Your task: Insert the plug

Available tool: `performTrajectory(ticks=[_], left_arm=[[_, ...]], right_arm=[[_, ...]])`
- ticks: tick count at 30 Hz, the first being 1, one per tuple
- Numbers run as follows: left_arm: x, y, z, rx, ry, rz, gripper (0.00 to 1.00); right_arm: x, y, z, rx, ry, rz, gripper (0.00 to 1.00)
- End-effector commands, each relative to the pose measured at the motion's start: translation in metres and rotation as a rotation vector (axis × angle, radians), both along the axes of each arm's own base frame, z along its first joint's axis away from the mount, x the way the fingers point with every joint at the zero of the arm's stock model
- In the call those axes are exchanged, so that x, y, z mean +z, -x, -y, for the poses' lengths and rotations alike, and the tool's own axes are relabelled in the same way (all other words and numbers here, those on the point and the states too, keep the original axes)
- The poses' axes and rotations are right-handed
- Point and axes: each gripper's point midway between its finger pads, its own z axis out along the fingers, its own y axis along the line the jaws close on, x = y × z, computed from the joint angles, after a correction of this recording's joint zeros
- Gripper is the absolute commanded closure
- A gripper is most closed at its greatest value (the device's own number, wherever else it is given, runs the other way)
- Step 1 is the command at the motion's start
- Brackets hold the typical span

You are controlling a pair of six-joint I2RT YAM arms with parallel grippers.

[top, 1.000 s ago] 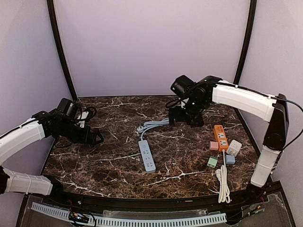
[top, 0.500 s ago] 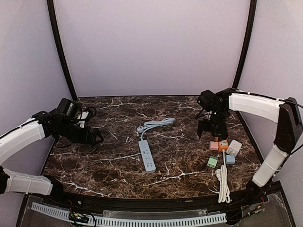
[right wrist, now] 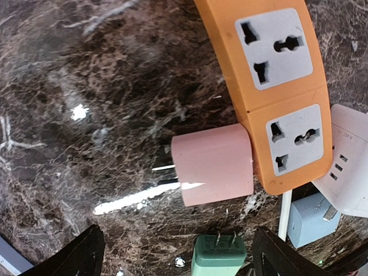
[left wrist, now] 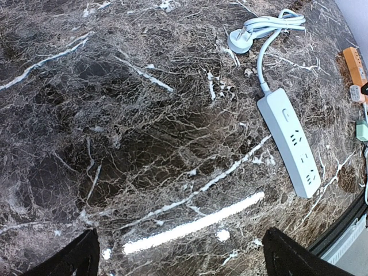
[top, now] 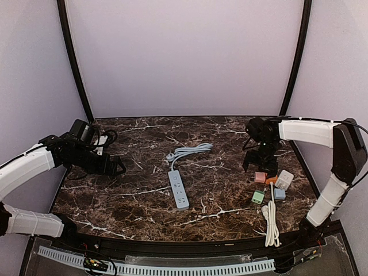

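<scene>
Pink plug [right wrist: 214, 164]: rounded cube with two flat prongs, lying on its side against the orange power strip [right wrist: 270, 75] near the tabletop's right edge. Right gripper [right wrist: 175, 253] above it, fingers spread, empty; left gripper [left wrist: 178, 259] likewise spread, empty.

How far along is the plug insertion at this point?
Done: nothing yet; both sockets seen on the orange power strip are empty. In hand: the right gripper hovers open over the pink plug, which lies beside that strip. The left gripper is open, holding nothing. Left: grasp, align, insert.
</scene>
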Motion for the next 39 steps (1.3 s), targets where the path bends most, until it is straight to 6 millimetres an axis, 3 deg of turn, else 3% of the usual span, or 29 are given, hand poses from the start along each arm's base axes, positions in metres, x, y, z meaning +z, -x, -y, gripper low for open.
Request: performTrajectory(ticks=[1,7,10,13,25,34,39], left_arm=[[-0.003,0.005,-0.002,-0.003,-0.011,-0.011,0.0],[-0.005,0.005,-0.002,-0.003,-0.012,-0.021,0.0],[-0.006,0.005,-0.002,-0.003,-0.013,-0.024,0.0],[-0.006,0.005,-0.002,-0.003,-0.015,-0.026,0.0],[-0.006,0.005,-0.004,0.005,-0.023,-0.023,0.0],[-0.009,0.005,-0.003,0.002,-0.024,-0.034,0.0],[-0.009,0.005,-0.003,0.002,-0.025,-0.036,0.0]], right_arm=[[-0.017,0.004,0.008,-0.152,-0.014,-0.028,0.12],[-0.001,-0.003,-0.016,-0.444,-0.231,0.041,0.09],[0.005,-0.011,-0.019,-0.561,-0.277,0.074,0.08],[0.004,-0.015,-0.012,-0.652,-0.259,0.077,0.09],[-0.012,0.004,0.02,-0.954,-0.167,0.051,0.22],[-0.027,-0.008,0.034,-1.021,-0.142,0.045,0.28],[-0.037,-0.014,0.031,-1.024,-0.136,0.016,0.34]])
